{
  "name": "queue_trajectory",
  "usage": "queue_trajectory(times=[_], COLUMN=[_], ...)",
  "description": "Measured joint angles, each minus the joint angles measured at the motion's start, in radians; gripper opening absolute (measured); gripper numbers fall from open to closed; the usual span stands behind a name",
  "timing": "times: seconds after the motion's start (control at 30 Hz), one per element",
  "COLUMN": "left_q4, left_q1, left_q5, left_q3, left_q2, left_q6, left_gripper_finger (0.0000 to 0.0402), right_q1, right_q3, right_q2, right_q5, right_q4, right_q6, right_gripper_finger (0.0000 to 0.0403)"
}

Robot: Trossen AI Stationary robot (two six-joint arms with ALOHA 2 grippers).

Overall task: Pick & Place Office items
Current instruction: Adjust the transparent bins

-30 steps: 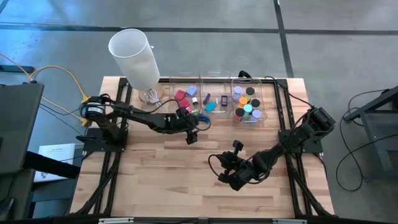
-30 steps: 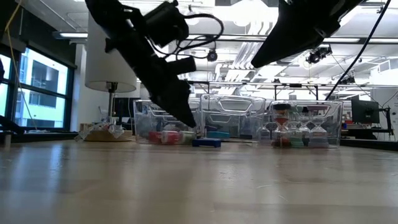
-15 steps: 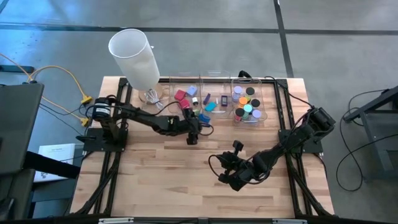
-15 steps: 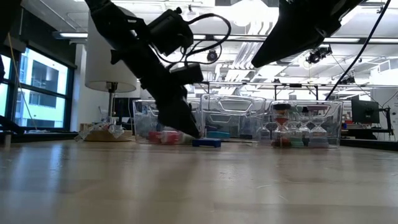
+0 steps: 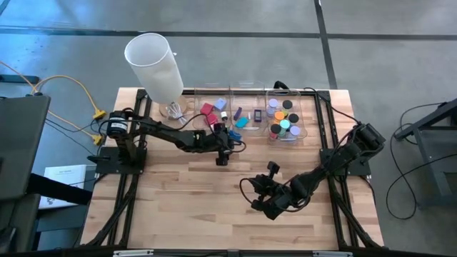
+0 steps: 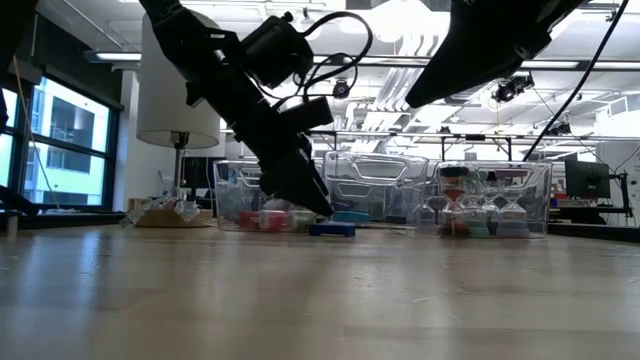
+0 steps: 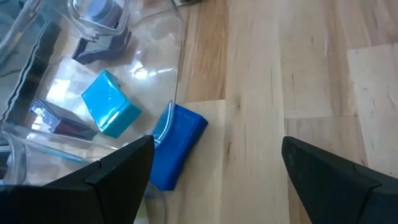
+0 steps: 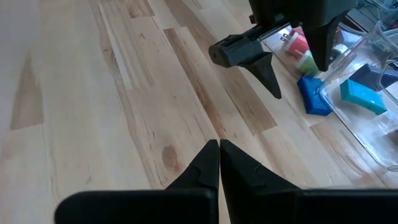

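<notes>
One dark blue flat rectangle (image 7: 176, 144) lies on wooden table (image 5: 186, 200), touching clear plastic bin (image 7: 163, 74) — left gripper (image 7: 211, 163) spread above it. Risk — finger strikes bin wall. Right gripper (image 8: 219, 163) pressed together, idle.

A lab: exposed ceiling pipes (image 6: 400, 70), concrete floor (image 5: 371, 64), wooden workbench (image 5: 186, 193).

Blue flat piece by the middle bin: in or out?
Out. The blue flat piece lies on the wood table against the outside of the clear bin wall; the teal piece is inside. The left gripper is open above it.
</notes>
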Motion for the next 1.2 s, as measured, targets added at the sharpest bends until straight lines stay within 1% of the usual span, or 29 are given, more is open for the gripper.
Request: queue_trajectory(times=[0.17, 0.37, 0.43, 0.57, 0.67, 0.8, 1.03, 1.2], left_q4=[0.006, 0.011, -0.012, -0.028, -0.025, -0.007, 0.072, 0.109], left_q1=[0.002, 0.016, 0.016, 0.016, 0.016, 0.016, 0.016, 0.017], left_q5=[0.032, 0.024, -0.017, -0.134, -0.168, -0.166, -0.162, -0.160], left_q3=[0.000, 0.000, 0.000, -0.001, -0.001, -0.002, -0.001, 0.000], left_q2=[0.000, 0.001, 0.001, 0.003, 0.003, 0.003, 0.004, 0.004], left_q6=[-0.001, -0.055, -0.067, -0.089, -0.097, -0.087, -0.086, -0.131], left_gripper_finger=[0.0344, 0.0344, 0.0344, 0.0344, 0.0344, 0.0344, 0.0344, 0.0344], right_q1=[0.000, 0.000, 0.003, 0.005, 0.005, 0.005, 0.005, 0.005], right_q3=[0.000, 0.000, 0.000, 0.000, 0.000, 0.000, 0.000, 0.000], right_q2=[0.000, 0.000, 0.000, 0.000, 0.000, 0.000, 0.000, 0.000], right_q5=[0.000, 0.000, 0.000, 0.000, 0.000, 0.000, 0.000, 0.000], right_q4=[-0.002, -0.002, -0.001, -0.001, -0.001, -0.001, 0.000, 0.001], right_q6=[-0.001, -0.001, 0.000, 0.001, 0.001, 0.002, 0.002, 0.002], right_gripper_finger=[0.0002, 0.0002, 0.0002, 0.0002, 0.0002, 0.0003, 0.0003, 0.0003])
